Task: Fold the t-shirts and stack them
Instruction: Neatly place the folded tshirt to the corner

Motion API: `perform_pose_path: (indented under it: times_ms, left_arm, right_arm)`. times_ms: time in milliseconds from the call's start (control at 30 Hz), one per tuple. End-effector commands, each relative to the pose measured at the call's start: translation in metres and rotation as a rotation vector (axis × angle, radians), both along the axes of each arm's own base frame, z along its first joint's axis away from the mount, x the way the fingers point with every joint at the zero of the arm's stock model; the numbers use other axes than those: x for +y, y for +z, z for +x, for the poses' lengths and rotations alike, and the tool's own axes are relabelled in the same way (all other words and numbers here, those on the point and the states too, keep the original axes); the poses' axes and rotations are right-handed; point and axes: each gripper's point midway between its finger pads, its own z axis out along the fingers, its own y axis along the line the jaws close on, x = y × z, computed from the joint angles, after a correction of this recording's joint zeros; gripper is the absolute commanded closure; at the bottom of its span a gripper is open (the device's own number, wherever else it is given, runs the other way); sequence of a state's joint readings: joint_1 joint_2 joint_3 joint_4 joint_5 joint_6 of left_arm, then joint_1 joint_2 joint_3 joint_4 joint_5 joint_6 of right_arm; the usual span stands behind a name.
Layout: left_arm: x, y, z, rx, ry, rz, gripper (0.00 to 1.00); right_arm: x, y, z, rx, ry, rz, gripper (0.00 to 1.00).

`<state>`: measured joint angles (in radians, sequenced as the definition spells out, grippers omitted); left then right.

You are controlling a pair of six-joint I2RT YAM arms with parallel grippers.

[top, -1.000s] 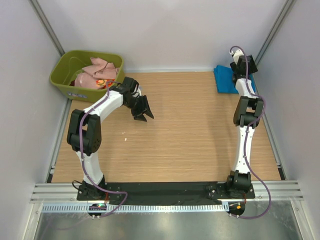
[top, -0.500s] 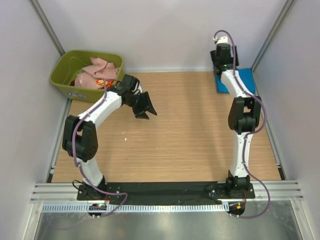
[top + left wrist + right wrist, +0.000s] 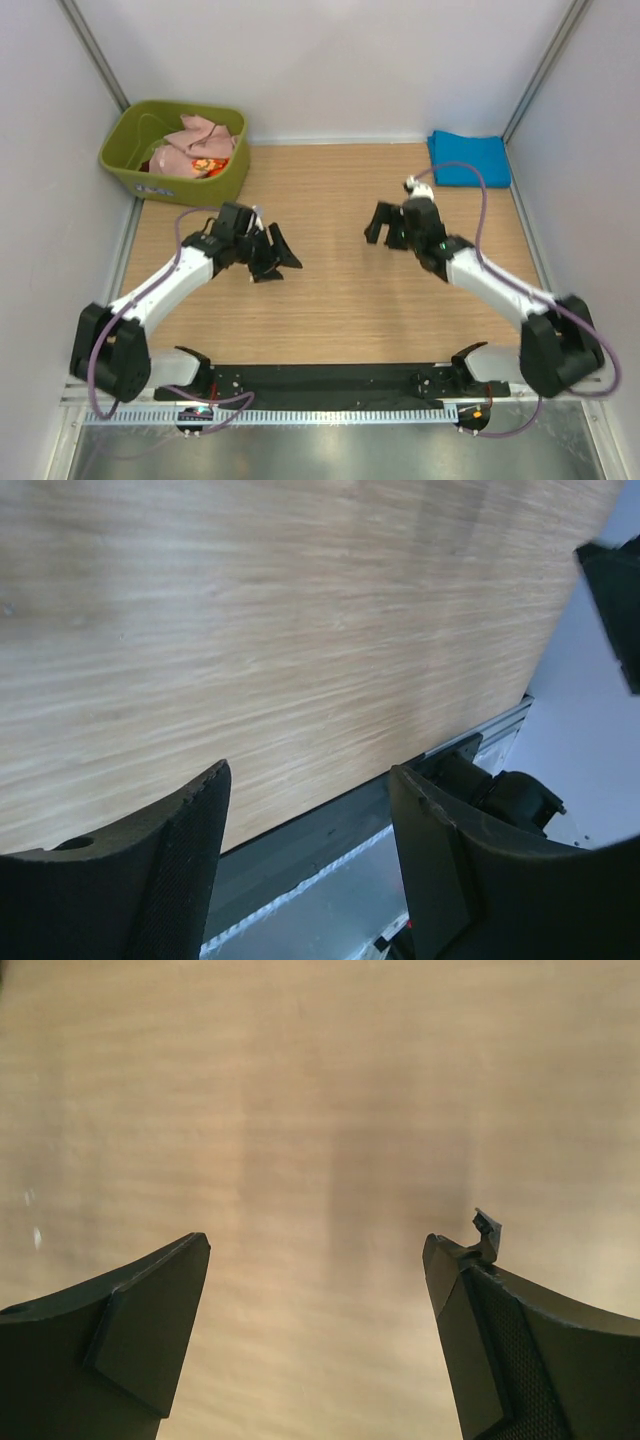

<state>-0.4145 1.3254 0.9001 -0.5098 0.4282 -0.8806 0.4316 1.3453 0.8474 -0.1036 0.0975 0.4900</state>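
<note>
A folded bright blue t-shirt [image 3: 468,159] lies at the table's far right corner. A crumpled pale pink t-shirt [image 3: 195,141] lies on a red-orange patterned t-shirt [image 3: 208,166] inside the olive-green tub [image 3: 130,128] at the far left. My left gripper [image 3: 277,255] is open and empty above bare wood left of centre; the left wrist view shows it too [image 3: 310,810]. My right gripper [image 3: 385,226] is open and empty above bare wood right of centre; the right wrist view shows it too [image 3: 315,1250]. Neither touches any shirt.
White walls enclose the wooden table [image 3: 330,300] on three sides. A black strip and metal rail [image 3: 330,385] run along the near edge, also seen in the left wrist view [image 3: 330,820]. Both arm bases sit on that strip.
My right arm swung from the blue t-shirt at the far right down toward the table's centre. My left arm pulled back from the tub toward the near side.
</note>
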Motion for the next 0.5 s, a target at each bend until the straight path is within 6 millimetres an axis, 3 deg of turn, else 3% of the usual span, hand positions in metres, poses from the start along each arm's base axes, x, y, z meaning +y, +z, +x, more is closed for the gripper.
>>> perform_pose_path:
  times_ms: [0,33,67,100,133,167,233,267,333,367,400,467]
  left_arm:
    - [-0.001,0.028,0.0,-0.178,0.075,-0.081,0.34]
    - [0.005,0.014,-0.011,-0.171,0.091,-0.085,0.33]
    - [0.008,0.01,-0.017,-0.17,0.111,-0.096,0.33]
    - [0.011,0.022,-0.025,-0.203,0.141,-0.144,0.32]
    - [0.014,0.021,-0.029,-0.213,0.168,-0.161,0.31]
    - [0.019,0.002,-0.038,-0.193,0.188,-0.163,0.3]
    - [0.026,0.008,-0.047,-0.23,0.245,-0.229,0.29]
    - [0.029,-0.005,-0.054,-0.225,0.261,-0.244,0.29]
    - [0.034,-0.011,-0.061,-0.229,0.297,-0.282,0.28]
    - [0.035,0.002,-0.064,-0.271,0.319,-0.347,0.27]
    - [0.038,-0.014,-0.07,-0.247,0.333,-0.352,0.27]
    - [0.04,-0.013,-0.077,-0.257,0.368,-0.447,0.26]
  right_arm:
    - [-0.017,0.011,-0.047,-0.057,-0.048,0.114,0.04]
    - [-0.028,0.034,-0.064,-0.134,-0.058,0.141,0.02]
    - [-0.042,0.008,-0.088,-0.063,-0.074,0.103,0.01]
    - [-0.049,0.009,-0.1,-0.067,-0.102,0.126,0.0]
    - [-0.057,0.024,-0.114,-0.12,-0.129,0.178,0.0]
    - [-0.069,0.002,-0.133,-0.06,-0.168,0.161,0.0]
    - [-0.075,-0.006,-0.151,-0.031,-0.232,0.247,0.0]
    - [-0.079,-0.016,-0.167,-0.018,-0.247,0.29,0.0]
    - [-0.079,-0.027,-0.178,0.04,-0.33,0.418,0.0]
    - [-0.082,-0.045,-0.188,0.099,-0.365,0.421,0.0]
    - [-0.081,-0.04,-0.19,0.071,-0.362,0.463,0.0]
    - [-0.081,-0.041,-0.193,0.083,-0.367,0.482,0.0]
